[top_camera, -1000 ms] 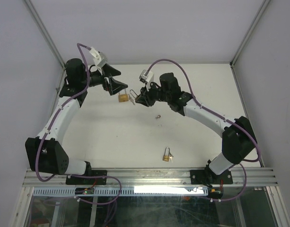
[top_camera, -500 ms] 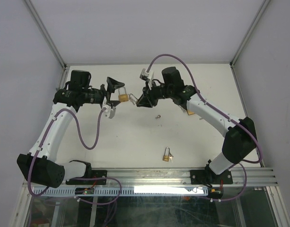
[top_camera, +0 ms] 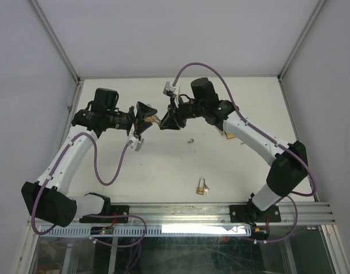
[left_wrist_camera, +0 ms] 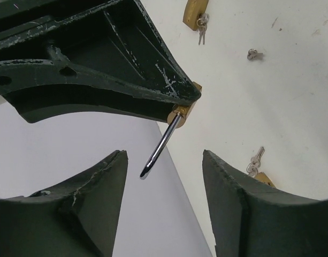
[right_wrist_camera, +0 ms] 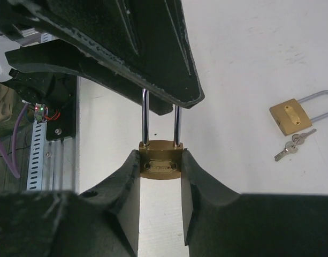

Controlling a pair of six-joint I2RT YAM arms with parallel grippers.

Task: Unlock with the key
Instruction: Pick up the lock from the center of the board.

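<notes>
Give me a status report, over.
Right gripper shut on padlock. Left gripper open, facing its shackle. No key in either gripper; loose key lying apart.

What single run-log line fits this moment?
right gripper: shut on padlock | left gripper: open, near shackle | key: lying loose, unheld

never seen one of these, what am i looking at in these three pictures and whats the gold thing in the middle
These are two robot arms bolted to a white table. One picture looks down from above; the other two come from a camera on each wrist. The right pincer is shut on a brass padlock, whose steel loop points at the left pincer, which stands open at the loop's end. A second padlock with keys and a small loose key lie on the table.
</notes>
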